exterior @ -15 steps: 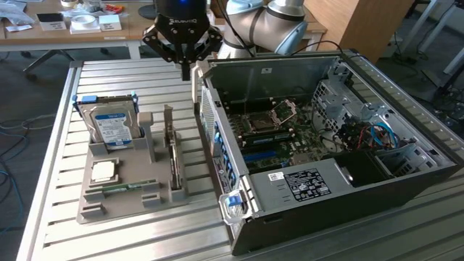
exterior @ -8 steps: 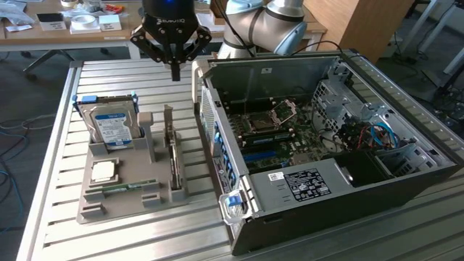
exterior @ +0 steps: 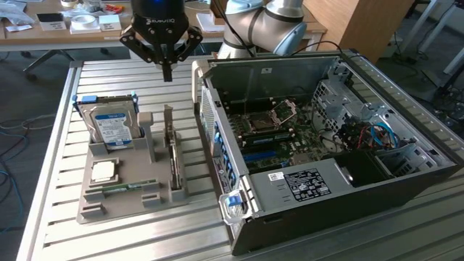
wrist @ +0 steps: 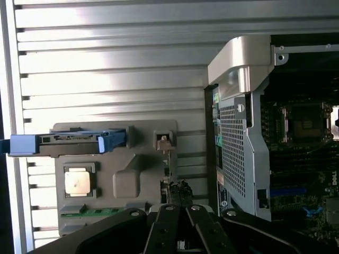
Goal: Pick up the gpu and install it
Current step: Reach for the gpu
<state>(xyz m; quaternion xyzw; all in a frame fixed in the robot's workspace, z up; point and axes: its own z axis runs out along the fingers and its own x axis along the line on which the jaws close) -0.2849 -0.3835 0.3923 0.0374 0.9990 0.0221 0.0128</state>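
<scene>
Since the fingers are clenched on nothing, I read the gripper (exterior: pixel 167 73) as empty; it hangs high over the slatted table (exterior: pixel 108 76), above the far end of the grey holder (exterior: pixel 123 204) as the exterior view shows it; the gpu (exterior: pixel 173 157) is not picked up yet; it stands on its edge in a slot of that holder, on the side nearest the open pc case (exterior: pixel 348 179), with the hard drive (exterior: pixel 108 128) upright on the other side of a grey post.

Relation that matters: the card lies below the gripper and toward the near side of the exterior view; its long axis runs far-to-near, about parallel with the case's side wall; the fingertips sit roughly on that line, off the card's far end and well above it; by my judgement the offset is mostly down, plus some way along the card, little across it.

Wrist view agrees: card seen edge-on as a thin strip just ahead of the finger links, hard drive on one side, case on the other; cpu (exterior: pixel 104 171) lies flat and memory stick (exterior: pixel 119 188) stands on its edge in the holder, apart from the card; nothing of the install shows as done.
</scene>
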